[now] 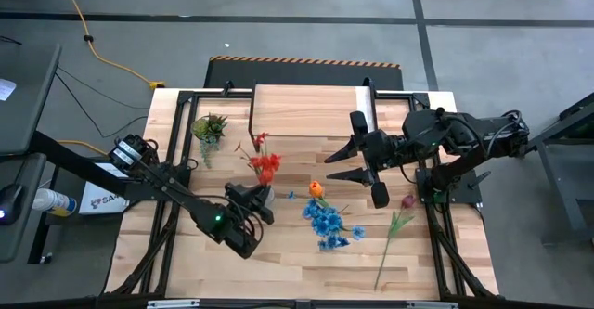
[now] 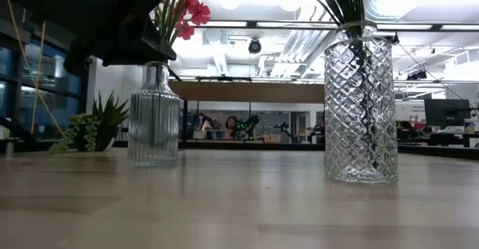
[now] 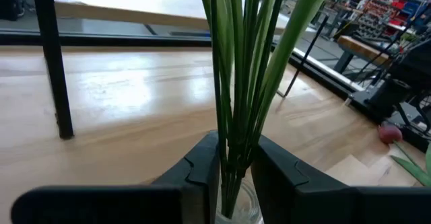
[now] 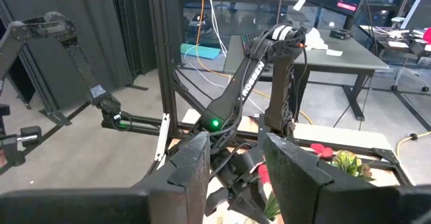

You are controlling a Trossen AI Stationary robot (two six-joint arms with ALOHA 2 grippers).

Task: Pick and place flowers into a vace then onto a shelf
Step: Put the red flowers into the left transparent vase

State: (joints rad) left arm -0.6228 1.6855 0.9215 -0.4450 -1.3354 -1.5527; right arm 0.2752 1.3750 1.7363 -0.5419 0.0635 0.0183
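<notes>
Shelf (image 1: 306,100) behind flowers (image 1: 327,218); potted plant (image 1: 209,126) left of shelf.

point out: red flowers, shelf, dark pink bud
red flowers (image 1: 267,165): high view, on the red bloom cluster.
shelf (image 1: 302,109): high view, on bare wood of its plank top.
dark pink bud (image 1: 407,200): high view, on the bud head, lying on the table.

My view: shelf (image 1: 306,105) top bare, reachable from above. Table (image 1: 288,253) front strip open. Obstructions mid-table: blue flowers (image 1: 327,222), orange tulip (image 1: 316,189), pink bud (image 1: 406,200), potted plant (image 1: 209,126) near shelf's left end.
</notes>
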